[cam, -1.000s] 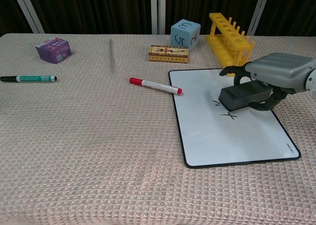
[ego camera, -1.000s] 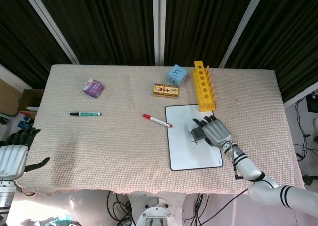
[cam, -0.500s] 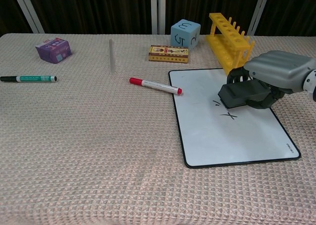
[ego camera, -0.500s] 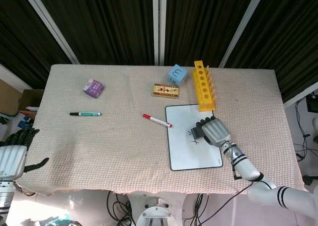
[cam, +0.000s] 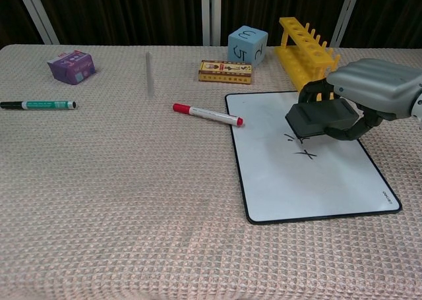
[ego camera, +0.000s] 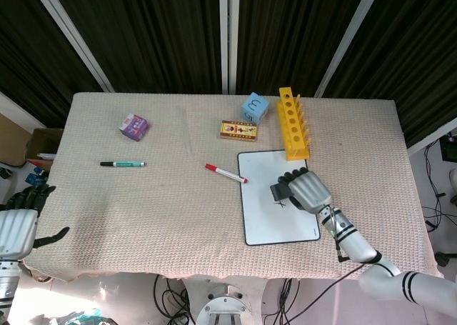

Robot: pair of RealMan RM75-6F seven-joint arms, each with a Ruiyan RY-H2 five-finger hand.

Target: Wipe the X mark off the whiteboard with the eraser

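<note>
The whiteboard (cam: 297,181) (ego camera: 268,221) lies at the right of the table, with a black X mark (cam: 304,154) near its middle and a smaller stroke above it. My right hand (cam: 369,95) (ego camera: 308,191) grips the dark grey eraser (cam: 320,117) (ego camera: 278,191) and holds it just above the board, over the upper part of the mark, tilted with its left end low. My left hand (ego camera: 18,225) hangs off the table's near left corner, fingers apart and holding nothing.
A red-capped marker (cam: 207,115) lies just left of the board. Behind the board stand a yellow tube rack (cam: 304,48), a blue cube (cam: 246,45) and a small flat box (cam: 225,71). A green marker (cam: 38,105) and a purple box (cam: 71,66) lie far left.
My right hand has carried the eraser a little left and raised it, so it now hangs tilted over the top of the mark. The X is still there.
</note>
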